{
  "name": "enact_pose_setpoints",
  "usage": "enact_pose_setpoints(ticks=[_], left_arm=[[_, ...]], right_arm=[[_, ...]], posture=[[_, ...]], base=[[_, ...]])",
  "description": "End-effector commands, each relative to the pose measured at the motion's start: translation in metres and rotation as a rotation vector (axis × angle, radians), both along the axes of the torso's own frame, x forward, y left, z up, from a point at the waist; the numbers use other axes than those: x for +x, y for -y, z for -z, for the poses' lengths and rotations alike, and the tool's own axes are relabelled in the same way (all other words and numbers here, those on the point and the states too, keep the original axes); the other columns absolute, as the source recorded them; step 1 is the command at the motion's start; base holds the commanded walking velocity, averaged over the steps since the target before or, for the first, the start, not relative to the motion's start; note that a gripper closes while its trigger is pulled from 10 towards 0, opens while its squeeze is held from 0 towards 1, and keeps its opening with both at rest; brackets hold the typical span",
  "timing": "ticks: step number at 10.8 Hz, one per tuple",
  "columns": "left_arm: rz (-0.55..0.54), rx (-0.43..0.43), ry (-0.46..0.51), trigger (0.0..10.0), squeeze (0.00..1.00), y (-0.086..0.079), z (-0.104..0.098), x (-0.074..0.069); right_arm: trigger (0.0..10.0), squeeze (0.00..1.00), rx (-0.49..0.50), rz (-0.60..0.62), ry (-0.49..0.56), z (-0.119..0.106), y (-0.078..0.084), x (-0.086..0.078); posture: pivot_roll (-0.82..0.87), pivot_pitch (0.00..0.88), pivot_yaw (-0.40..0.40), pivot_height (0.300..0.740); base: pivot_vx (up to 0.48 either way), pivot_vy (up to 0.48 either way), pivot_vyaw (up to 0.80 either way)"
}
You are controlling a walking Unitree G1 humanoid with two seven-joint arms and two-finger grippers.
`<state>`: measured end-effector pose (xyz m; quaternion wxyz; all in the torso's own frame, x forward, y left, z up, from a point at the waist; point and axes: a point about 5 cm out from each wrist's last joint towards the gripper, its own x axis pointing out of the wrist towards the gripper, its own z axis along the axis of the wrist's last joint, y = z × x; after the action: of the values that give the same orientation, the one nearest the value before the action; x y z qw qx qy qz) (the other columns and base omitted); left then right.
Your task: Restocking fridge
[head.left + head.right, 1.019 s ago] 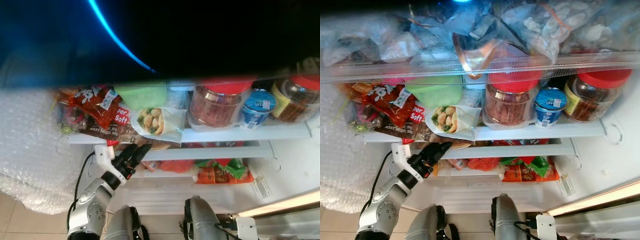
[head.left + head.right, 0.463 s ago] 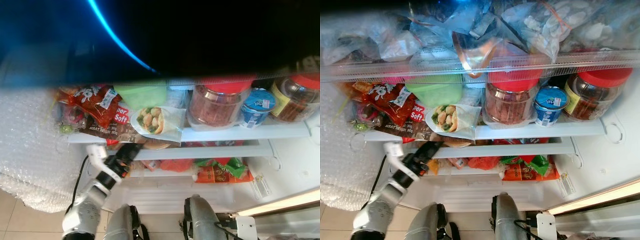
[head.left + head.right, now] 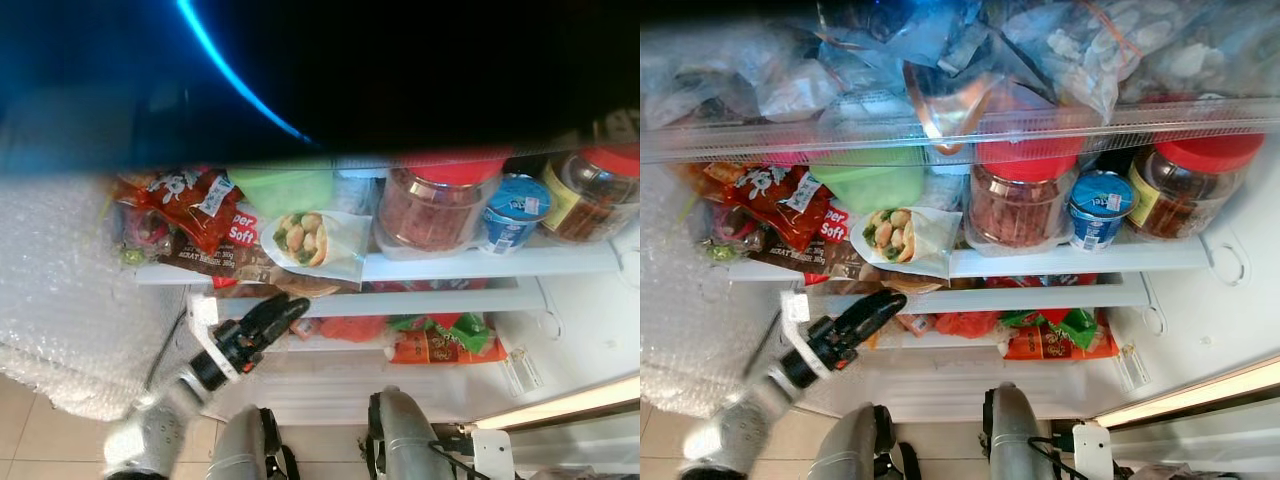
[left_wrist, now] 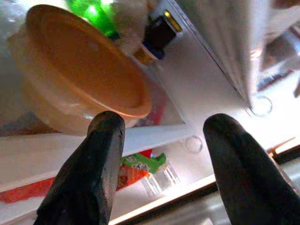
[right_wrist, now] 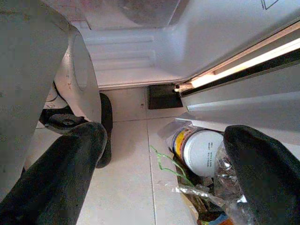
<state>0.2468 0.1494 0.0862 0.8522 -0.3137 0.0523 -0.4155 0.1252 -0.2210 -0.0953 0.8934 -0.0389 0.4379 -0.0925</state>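
The fridge stands open before me. My left gripper [image 3: 880, 308] is open and empty, its tips at the front edge of the second shelf [image 3: 1040, 297]. Just beyond the fingertips [image 4: 105, 129] lies a flat tub with an orange lid [image 4: 84, 70], not touched. On the shelf above lie a packet of tortilla wraps [image 3: 902, 238], a green tub [image 3: 872, 180], red snack packs [image 3: 775, 200], two red-lidded jars [image 3: 1020, 205] and a blue cup [image 3: 1098, 212]. My right gripper [image 5: 164, 154] hangs open above the floor near a white-lidded jar [image 5: 201, 150].
Bubble wrap [image 3: 60, 290] covers the fridge's left side. Orange and green packets [image 3: 1050, 340] lie on the lower shelf. Bags of frozen food [image 3: 1080, 50] fill the top compartment. My legs [image 3: 400, 440] stand close to the fridge base on the tiled floor.
My left arm moved and is now blurred; its gripper has shifted slightly right along the second shelf's front. The shelf goods have not moved.
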Motion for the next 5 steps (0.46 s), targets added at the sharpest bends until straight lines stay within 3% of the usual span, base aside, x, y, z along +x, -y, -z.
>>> enact_pose_setpoints(ticks=[1, 5], left_arm=[[0.030, 0.029, -0.015, 10.0, 0.00, -0.001, 0.003, -0.005], [0.136, 0.241, 0.025, 10.0, 0.00, 0.013, 0.012, -0.012]], right_arm=[[10.0, 0.00, 0.019, 0.017, -0.039, 0.005, -0.004, -0.013], [10.0, 0.00, 0.024, 0.015, -0.038, 0.005, -0.005, -0.013]], posture=[[-0.10, 0.174, 0.069, 0.645], [-0.10, 0.175, 0.071, 0.645]], base=[[0.000, 0.000, 0.00], [0.000, 0.000, 0.00]])
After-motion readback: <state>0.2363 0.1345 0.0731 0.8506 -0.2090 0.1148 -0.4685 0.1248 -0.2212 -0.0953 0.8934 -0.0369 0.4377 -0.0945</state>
